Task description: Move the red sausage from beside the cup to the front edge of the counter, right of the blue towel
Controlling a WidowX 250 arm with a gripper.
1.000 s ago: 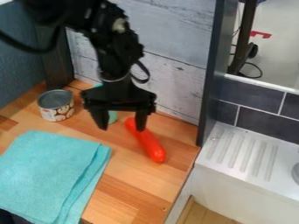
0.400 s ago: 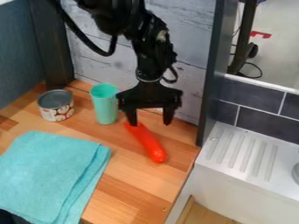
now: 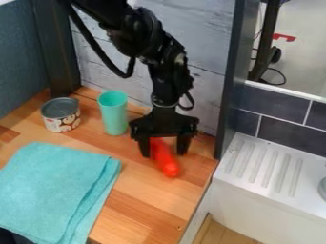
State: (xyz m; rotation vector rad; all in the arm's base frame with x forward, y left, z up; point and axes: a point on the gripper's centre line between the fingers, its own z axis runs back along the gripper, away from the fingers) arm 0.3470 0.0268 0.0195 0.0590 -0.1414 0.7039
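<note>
Worktop (image 3: pixel 137 205) of pale and reddish-brown wood strips. At its left rear stands a short can (image 3: pixel 60 115) with a grey top and a patterned label. Beside it, to the right, a turquoise cup (image 3: pixel 114 114) stands upright, open end up. In front of both lies a folded turquoise cloth (image 3: pixel 54 188), its layered edge to the right. Right of the cup lies a red-orange elongated object (image 3: pixel 165 159), slanting toward the front right.

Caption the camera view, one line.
Black gripper open around a red sausage-shaped object, with a green cup, can and folded cloth nearby.
</note>
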